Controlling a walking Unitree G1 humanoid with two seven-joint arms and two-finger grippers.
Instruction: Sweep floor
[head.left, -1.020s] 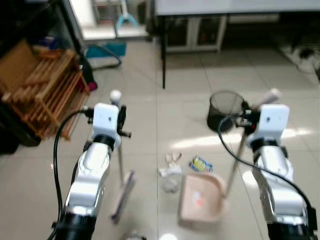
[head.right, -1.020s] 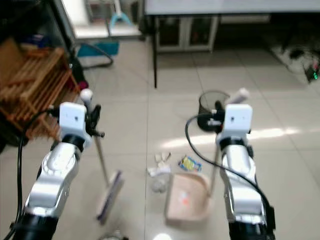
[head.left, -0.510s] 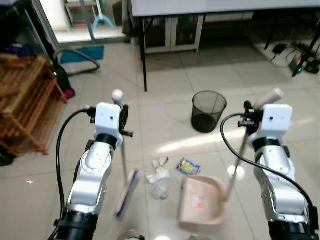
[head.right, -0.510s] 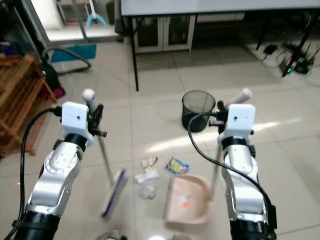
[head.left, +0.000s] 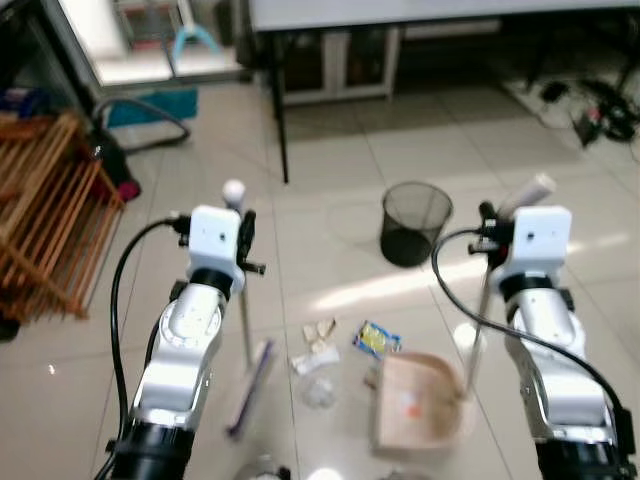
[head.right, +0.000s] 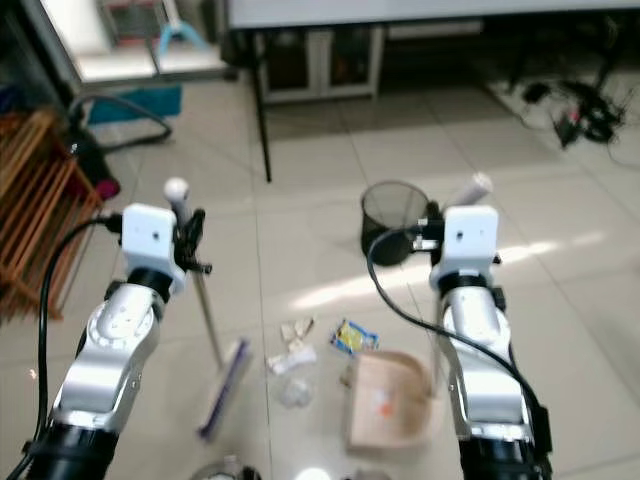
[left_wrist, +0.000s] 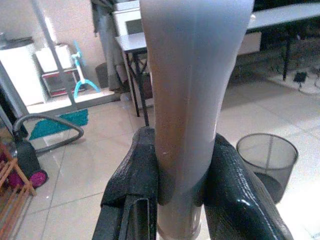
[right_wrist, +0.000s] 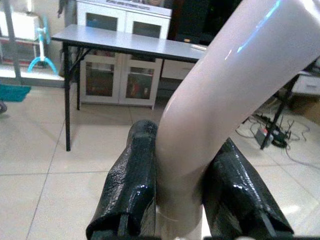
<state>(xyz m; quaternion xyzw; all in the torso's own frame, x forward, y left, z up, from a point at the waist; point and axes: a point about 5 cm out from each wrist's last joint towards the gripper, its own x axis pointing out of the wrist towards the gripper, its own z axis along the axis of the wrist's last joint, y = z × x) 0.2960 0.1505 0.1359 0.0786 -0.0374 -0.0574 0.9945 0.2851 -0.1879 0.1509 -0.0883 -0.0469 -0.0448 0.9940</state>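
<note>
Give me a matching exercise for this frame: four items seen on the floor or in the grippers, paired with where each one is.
Things:
1. broom
2. dustpan
3. wire bin
4. wooden rack

Places:
A. standing on the tiles beyond the litter, near the table leg
B. handle clamped in the right gripper
C. at the robot's far left, by the vacuum hose
D. handle clamped in the left gripper

Pairs: 1-D, 2-B, 3-A, 4-C
</note>
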